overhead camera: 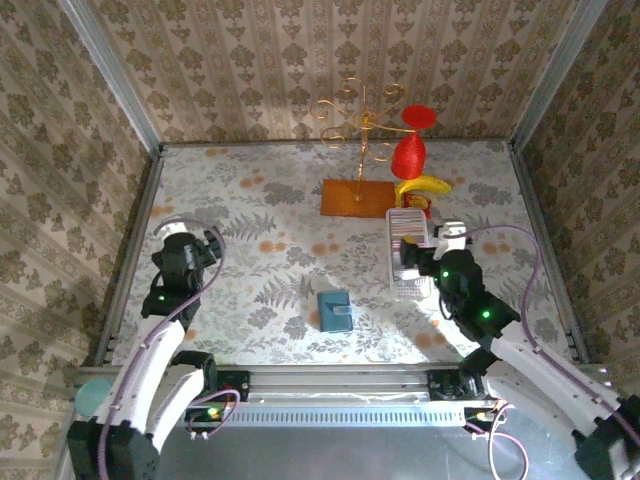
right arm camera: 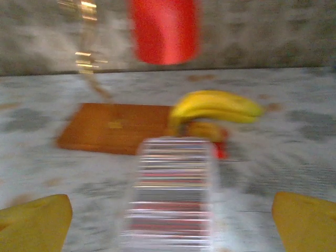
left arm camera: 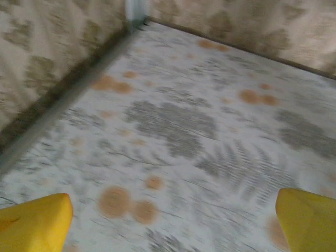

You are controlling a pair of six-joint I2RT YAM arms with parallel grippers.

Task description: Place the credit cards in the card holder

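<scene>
Left gripper (left arm camera: 172, 206) near the wall (left arm camera: 47, 58) and right gripper (right arm camera: 170, 207) at the tray (right arm camera: 173, 178) gape empty.

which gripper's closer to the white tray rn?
Right. The right gripper is at the near end of the white tray, open, pointing along it. The left gripper is well off to the tray's left, open over bare table, pointing at the far-left corner.

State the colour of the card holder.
The card holder is teal-blue, clearest in the top external view.
</scene>
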